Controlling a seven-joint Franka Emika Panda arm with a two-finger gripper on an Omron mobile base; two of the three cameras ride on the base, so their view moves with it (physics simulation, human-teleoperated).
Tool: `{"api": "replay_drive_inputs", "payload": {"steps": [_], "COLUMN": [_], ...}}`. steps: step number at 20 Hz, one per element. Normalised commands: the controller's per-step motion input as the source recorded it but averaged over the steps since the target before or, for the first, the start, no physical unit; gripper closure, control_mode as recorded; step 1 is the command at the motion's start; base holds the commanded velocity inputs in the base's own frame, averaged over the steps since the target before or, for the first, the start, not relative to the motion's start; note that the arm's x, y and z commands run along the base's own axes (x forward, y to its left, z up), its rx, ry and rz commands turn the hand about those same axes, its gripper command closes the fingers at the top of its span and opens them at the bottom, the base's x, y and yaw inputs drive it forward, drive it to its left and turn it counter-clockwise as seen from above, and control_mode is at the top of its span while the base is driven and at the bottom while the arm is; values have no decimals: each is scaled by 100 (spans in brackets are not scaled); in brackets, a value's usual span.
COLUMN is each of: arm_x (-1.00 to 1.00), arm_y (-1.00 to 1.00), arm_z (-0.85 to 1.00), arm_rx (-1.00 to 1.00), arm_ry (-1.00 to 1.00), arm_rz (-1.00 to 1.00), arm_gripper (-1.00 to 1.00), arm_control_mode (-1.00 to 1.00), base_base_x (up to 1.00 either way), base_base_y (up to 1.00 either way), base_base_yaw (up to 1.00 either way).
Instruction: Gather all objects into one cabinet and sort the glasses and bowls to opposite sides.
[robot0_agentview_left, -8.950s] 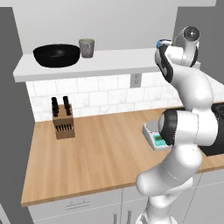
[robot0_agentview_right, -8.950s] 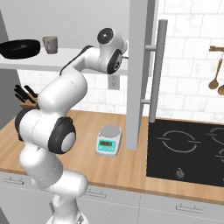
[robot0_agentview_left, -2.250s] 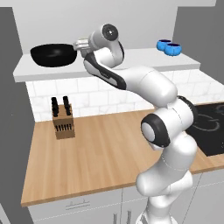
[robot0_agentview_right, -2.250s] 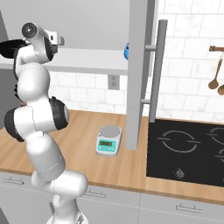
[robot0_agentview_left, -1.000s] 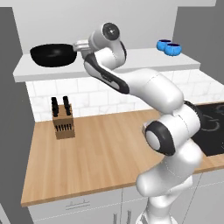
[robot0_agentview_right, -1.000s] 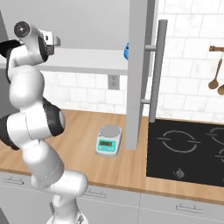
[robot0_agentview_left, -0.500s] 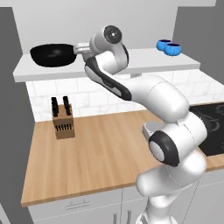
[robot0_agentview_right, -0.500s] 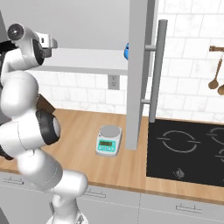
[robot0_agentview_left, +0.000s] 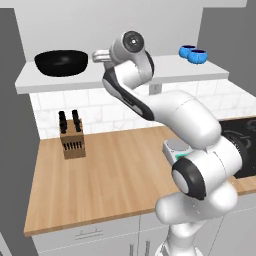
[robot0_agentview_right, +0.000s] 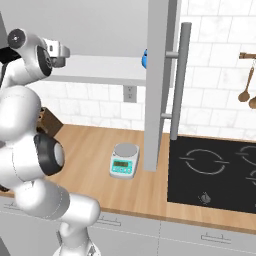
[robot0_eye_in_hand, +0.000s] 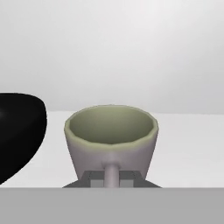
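Observation:
In the hand view the grey-beige cup (robot0_eye_in_hand: 111, 140) stands upright right in front of me on the white cabinet floor (robot0_eye_in_hand: 188, 144). My gripper (robot0_eye_in_hand: 111, 175) is shut on its handle. The wide black bowl (robot0_eye_in_hand: 17, 131) sits just to its left, apart from it. From the left base view, my gripper (robot0_agentview_left: 102, 55) reaches into the cabinet (robot0_agentview_left: 165, 70) just right of the black bowl (robot0_agentview_left: 61, 62). Two blue bowls (robot0_agentview_left: 192, 53) stand at the cabinet's far right end. One blue bowl (robot0_agentview_right: 144, 59) peeks out behind the door panel in the right base view.
A wooden knife block (robot0_agentview_left: 71, 142) stands on the wooden counter below the cabinet. A kitchen scale (robot0_agentview_right: 123, 160) sits near the open grey cabinet door (robot0_agentview_right: 159, 85) with its long metal handle (robot0_agentview_right: 178, 80). A black cooktop (robot0_agentview_right: 215, 170) lies to the right.
The arm's elbow and lower links have swung round, and the hand has come left to the cup beside the black bowl. The gripper is shut.

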Motion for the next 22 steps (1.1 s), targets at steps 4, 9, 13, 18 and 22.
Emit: {"api": "replay_drive_inputs", "payload": {"steps": [4,9,13,18,22], "arm_x": [0,0,0,0,0], "arm_y": [-68,-73,-67,-69,-70], "arm_z": [0,0,0,0,0], "arm_rx": [0,0,0,0,0], "arm_ry": [0,0,0,0,0], "arm_rz": [-18,-18,-19,-18,-16], "arm_gripper": [100,100,100,100,100], "arm_control_mode": [-100,-100,-100,-100,-100], "base_base_x": [0,0,0,0,0], "base_base_y": [0,0,0,0,0], "base_base_yaw": [0,0,0,0,0]}}
